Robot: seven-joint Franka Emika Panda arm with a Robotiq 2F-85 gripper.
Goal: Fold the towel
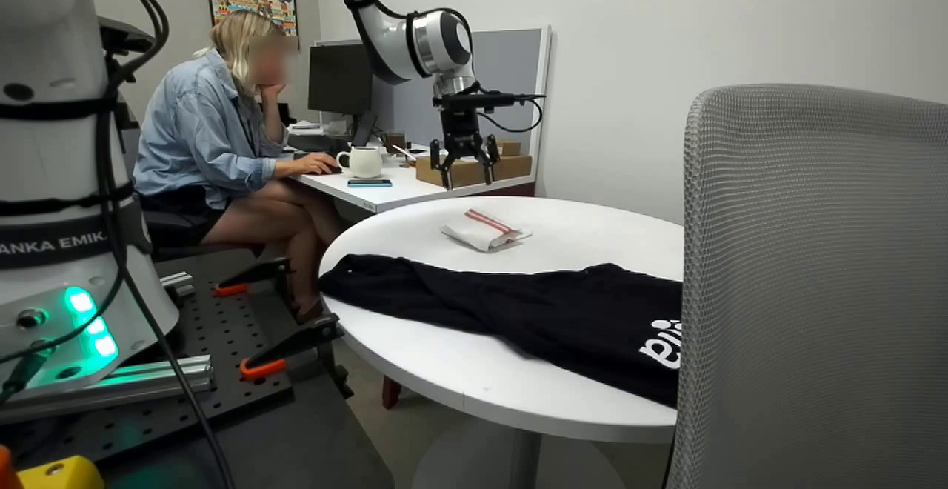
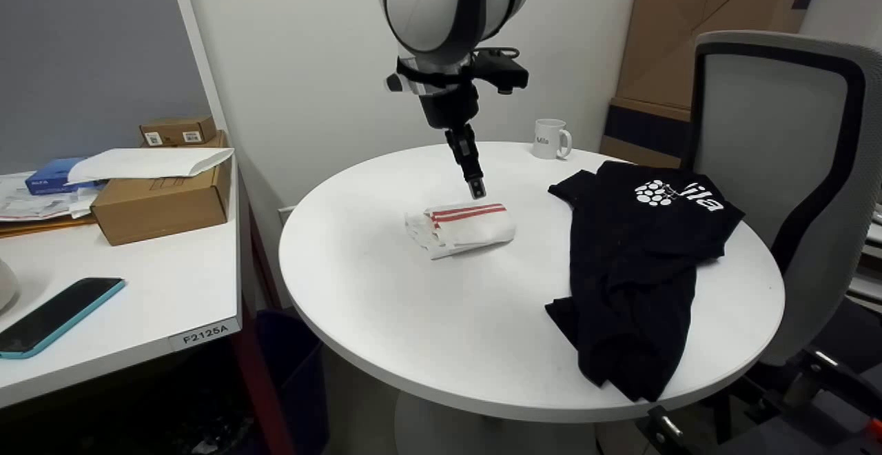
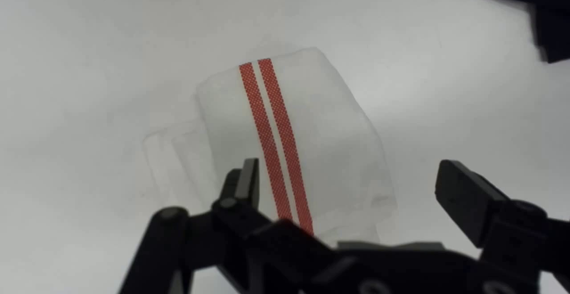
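Note:
The towel [image 1: 483,233] is a small white cloth with two red stripes. It lies folded into a compact bundle on the round white table, as both exterior views show, with layered edges sticking out at one side [image 2: 422,229]. My gripper [image 1: 468,184] hangs above it, fingers pointing down, with a visible gap to the cloth. In the wrist view the jaws of the gripper [image 3: 348,165] stand wide apart and nothing is held between them. The towel [image 3: 329,116] lies below, its lower part hidden behind the gripper's body.
A black garment with white lettering [image 2: 637,255] is spread over the same table [image 2: 386,324]. A white mug [image 2: 549,139] stands at its edge. A mesh chair [image 1: 815,289] stands against the table. A desk with a cardboard box [image 2: 165,200] adjoins, where a person [image 1: 207,118] sits.

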